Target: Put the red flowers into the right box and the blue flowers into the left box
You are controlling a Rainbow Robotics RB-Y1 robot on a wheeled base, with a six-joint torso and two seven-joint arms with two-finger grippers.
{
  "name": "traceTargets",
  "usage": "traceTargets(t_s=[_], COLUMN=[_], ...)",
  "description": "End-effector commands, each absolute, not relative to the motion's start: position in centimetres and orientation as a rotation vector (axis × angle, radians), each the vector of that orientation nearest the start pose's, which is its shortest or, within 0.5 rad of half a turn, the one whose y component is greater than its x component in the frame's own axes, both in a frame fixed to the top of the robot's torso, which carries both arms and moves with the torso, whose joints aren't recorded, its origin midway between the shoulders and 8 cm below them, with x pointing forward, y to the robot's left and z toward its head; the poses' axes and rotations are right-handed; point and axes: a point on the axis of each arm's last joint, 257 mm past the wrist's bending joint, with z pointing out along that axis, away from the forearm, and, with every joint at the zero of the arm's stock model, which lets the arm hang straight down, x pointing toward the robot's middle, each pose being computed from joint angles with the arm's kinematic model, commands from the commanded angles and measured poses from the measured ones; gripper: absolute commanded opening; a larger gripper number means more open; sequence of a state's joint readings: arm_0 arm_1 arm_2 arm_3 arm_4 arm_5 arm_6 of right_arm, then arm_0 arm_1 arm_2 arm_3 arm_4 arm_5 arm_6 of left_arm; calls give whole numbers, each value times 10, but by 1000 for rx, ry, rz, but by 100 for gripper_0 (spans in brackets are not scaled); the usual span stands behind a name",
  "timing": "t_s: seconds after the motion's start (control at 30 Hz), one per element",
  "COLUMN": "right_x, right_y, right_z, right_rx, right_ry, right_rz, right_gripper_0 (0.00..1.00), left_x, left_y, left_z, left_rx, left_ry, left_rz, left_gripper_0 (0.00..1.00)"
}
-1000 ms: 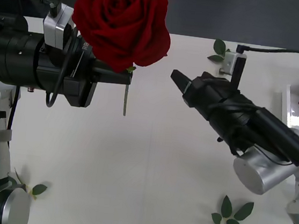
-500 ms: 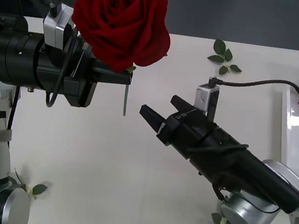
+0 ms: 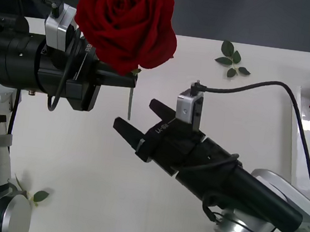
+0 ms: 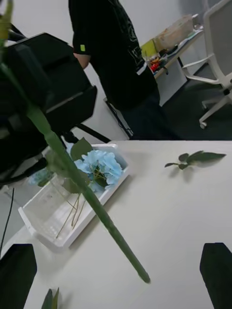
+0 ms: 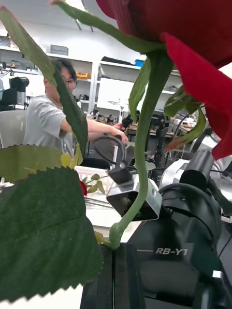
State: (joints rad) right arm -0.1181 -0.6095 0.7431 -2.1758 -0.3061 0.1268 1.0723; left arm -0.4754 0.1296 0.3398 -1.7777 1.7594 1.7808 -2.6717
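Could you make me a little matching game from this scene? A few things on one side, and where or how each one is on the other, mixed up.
Things:
1. left gripper
2. right gripper
3. blue flowers
4. leaf sprig

States or places:
A. lying loose on the table, at its far side
B. open, reaching toward the hanging stem
C. lying in a white tray, the left box
D. shut on the red rose, holding it up above the table

Pairs: 1-D, 2-B, 3-C, 4-A
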Motion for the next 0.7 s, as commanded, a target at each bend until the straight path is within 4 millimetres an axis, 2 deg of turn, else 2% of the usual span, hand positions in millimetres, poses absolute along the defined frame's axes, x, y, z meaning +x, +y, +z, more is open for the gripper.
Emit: traceTargets(t_s=[0.03,0.17,0.6,0.67,0.7], right_x=[355,356,371,372,372], right_y=[70,72,69,69,69], right_z=[-56,-51,-56,-55,-54], right_rx=[-538,-538,-531,-533,-532], right_ry=[1361,1350,1360,1357,1355], right_rz=[1015,1017,984,979,980], right_gripper_0=[100,100,100,61,30], left_x=[339,339,339,339,339], left_y=[32,32,32,32,32], left_z=[-2,-2,-2,-2,-2], left_rx=[1386,1386,1386,1386,1386], left_ry=[924,924,924,924,924], left_rz=[-1056,-1056,-1056,-1056,-1056], left_gripper_0=[0,0,0,0,0])
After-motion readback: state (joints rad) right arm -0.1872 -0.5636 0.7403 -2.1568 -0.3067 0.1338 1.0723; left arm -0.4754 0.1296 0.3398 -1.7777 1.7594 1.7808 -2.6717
